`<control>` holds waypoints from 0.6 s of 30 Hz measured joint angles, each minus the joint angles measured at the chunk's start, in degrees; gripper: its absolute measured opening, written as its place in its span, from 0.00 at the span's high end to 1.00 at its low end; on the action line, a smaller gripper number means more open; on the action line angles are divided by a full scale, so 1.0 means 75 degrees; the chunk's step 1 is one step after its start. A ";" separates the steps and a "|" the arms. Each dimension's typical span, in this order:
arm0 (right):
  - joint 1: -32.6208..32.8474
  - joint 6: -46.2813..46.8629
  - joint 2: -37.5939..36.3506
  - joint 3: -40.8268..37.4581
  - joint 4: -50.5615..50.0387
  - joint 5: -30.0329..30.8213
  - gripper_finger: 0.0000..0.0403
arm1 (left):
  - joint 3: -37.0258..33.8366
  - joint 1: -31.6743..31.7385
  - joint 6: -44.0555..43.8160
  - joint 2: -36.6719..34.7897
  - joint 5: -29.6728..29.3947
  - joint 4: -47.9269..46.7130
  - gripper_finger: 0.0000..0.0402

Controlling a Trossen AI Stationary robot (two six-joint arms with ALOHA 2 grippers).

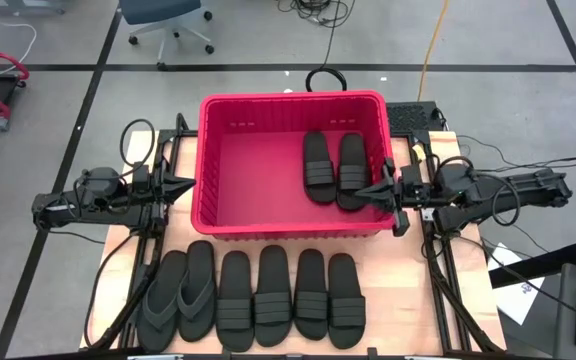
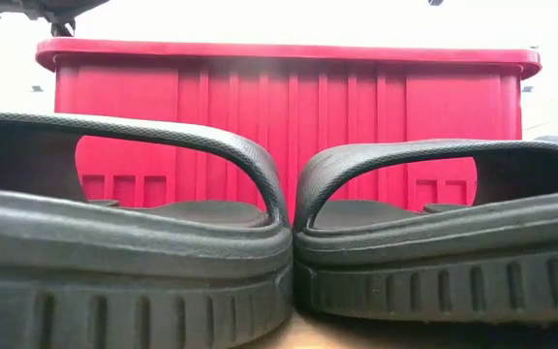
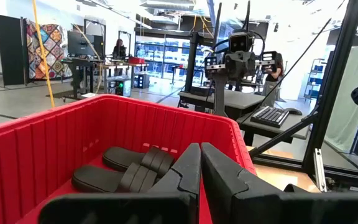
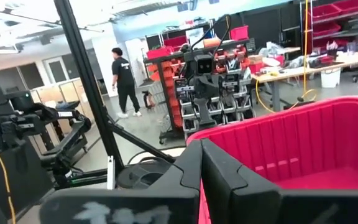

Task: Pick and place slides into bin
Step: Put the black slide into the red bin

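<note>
The right gripper [image 1: 383,189] is held over the red bin's [image 1: 213,160] right wall, fingers pressed together, nothing gripped; two band-strap slides [image 1: 334,168] lie inside the bin just beside it; the left gripper [image 1: 183,186] is closed at the bin's left wall; six slides [image 1: 253,297] are lined up below both grippers, outside the bin.

Dark cabled arms [image 1: 98,195], pointed black fingers [image 3: 188,174]
</note>
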 joint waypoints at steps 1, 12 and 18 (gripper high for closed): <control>0.0000 -0.0007 -0.0038 0.0000 -0.0021 -0.0003 1.00 | 0.0000 -0.0001 0.0000 -0.0002 0.0000 0.0002 0.96; 0.0000 -0.0023 -0.0080 0.0000 -0.0294 -0.1011 1.00 | 0.0000 0.0002 0.0000 -0.0003 0.0000 0.0002 0.96; 0.0000 0.0057 -0.0080 0.0000 -0.0292 -0.1000 1.00 | 0.0000 -0.0001 -0.0027 -0.0003 0.0000 0.0011 0.96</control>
